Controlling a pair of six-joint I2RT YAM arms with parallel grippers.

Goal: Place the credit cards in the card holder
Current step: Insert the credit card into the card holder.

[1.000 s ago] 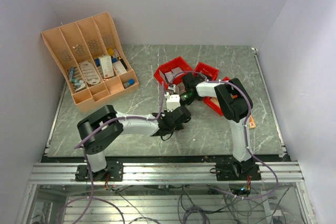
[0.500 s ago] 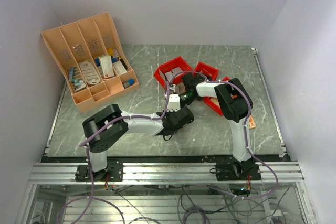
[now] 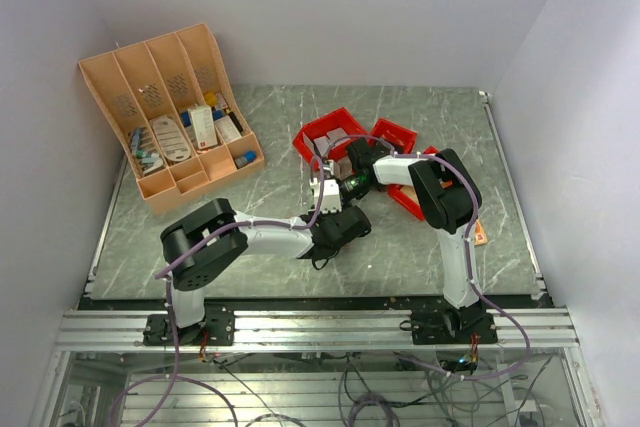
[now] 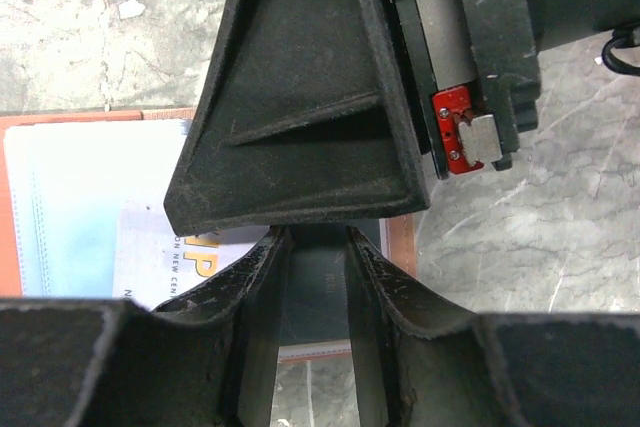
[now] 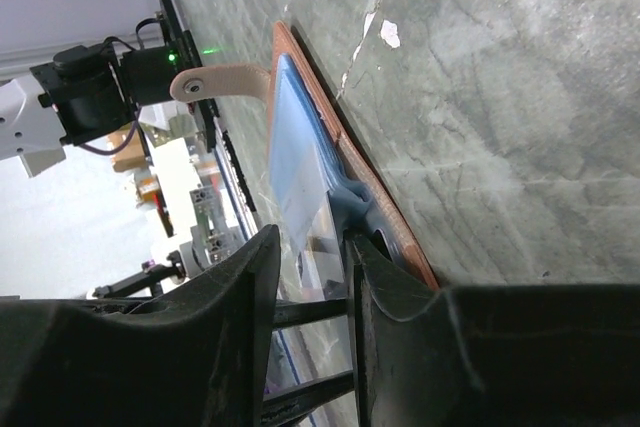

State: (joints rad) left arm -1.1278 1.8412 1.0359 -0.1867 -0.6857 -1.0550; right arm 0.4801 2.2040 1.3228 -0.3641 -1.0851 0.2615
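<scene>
The card holder (image 4: 402, 243) lies open on the marble table, tan-brown edged, with clear sleeves inside. A white card with gold lettering (image 4: 150, 247) sits in a sleeve, and a dark card (image 4: 313, 292) lies flat on the holder. My left gripper (image 4: 313, 247) stands open just above the dark card, its fingers straddling it. In the right wrist view the holder (image 5: 330, 132) shows edge-on, its snap flap (image 5: 215, 82) sticking up. My right gripper (image 5: 310, 242) is open at the holder's edge, one finger touching a clear sleeve. In the top view both grippers (image 3: 336, 197) cover the holder.
An orange-tan slotted rack (image 3: 170, 122) with small items stands at the back left. Red trays (image 3: 330, 132) (image 3: 395, 134) sit right behind the grippers, another under the right arm (image 3: 408, 202). A small tan item (image 3: 480, 234) lies by the right arm's base link.
The left arm has shifted a little to the right at the elbow. The right jaws have opened from nearly shut, and the left jaws have widened a little.
</scene>
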